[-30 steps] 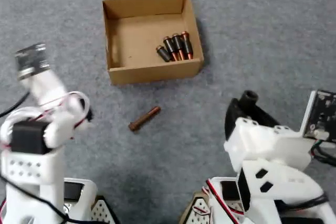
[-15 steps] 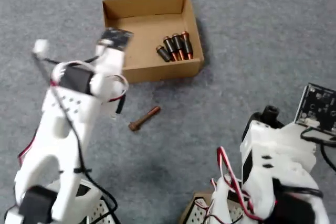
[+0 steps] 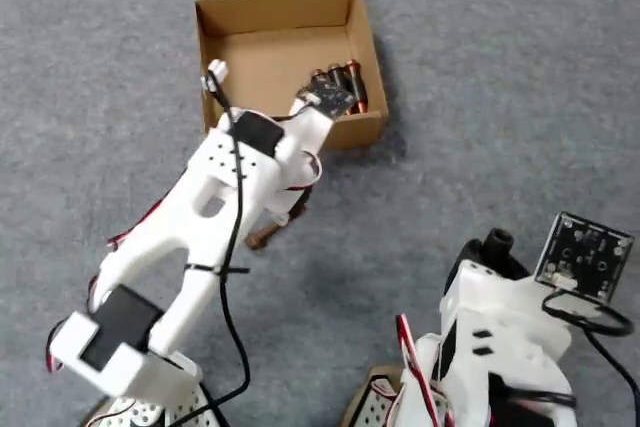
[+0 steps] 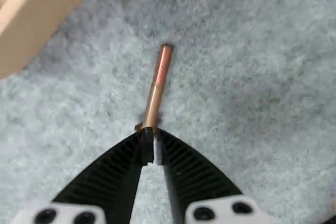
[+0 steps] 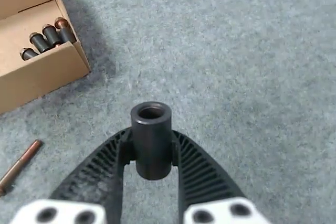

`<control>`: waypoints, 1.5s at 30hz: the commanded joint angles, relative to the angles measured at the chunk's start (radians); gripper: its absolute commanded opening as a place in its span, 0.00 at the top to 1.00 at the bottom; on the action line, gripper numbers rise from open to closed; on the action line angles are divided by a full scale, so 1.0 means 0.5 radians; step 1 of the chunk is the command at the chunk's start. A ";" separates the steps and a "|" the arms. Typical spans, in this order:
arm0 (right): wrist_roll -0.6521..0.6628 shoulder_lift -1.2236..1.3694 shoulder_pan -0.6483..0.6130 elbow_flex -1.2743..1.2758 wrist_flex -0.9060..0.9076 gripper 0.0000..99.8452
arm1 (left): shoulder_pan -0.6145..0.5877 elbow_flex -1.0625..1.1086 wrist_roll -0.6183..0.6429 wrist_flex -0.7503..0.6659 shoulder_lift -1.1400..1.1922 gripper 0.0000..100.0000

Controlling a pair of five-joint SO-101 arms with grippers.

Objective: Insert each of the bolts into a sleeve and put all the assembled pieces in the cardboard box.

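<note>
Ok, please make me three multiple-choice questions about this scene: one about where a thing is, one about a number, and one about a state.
1. Where does the loose bolt lie?
A. in the right jaws
B. on the grey table
C. on top of an arm

2. How many assembled pieces are in the cardboard box?
A. two
B. six
C. four

3. In what state are the right jaws?
A. shut on a black sleeve
B. wide open and empty
C. shut on a bolt

Answers:
1 B: the left wrist view shows the bolt flat on the table.
2 C: the right wrist view shows four pieces side by side in a corner of the box.
3 A: the sleeve stands upright between the two jaws.
</note>
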 commanded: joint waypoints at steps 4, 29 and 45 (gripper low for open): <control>-0.028 -0.011 -0.210 0.173 -0.285 1.00 | 0.009 0.012 -0.012 -0.052 0.100 0.90; -0.031 -0.020 -0.609 0.315 -0.399 1.00 | -0.126 0.193 -0.457 -0.463 0.462 0.92; -0.028 -0.026 -0.609 0.324 -0.399 1.00 | -0.138 0.178 -0.454 -0.503 0.720 0.98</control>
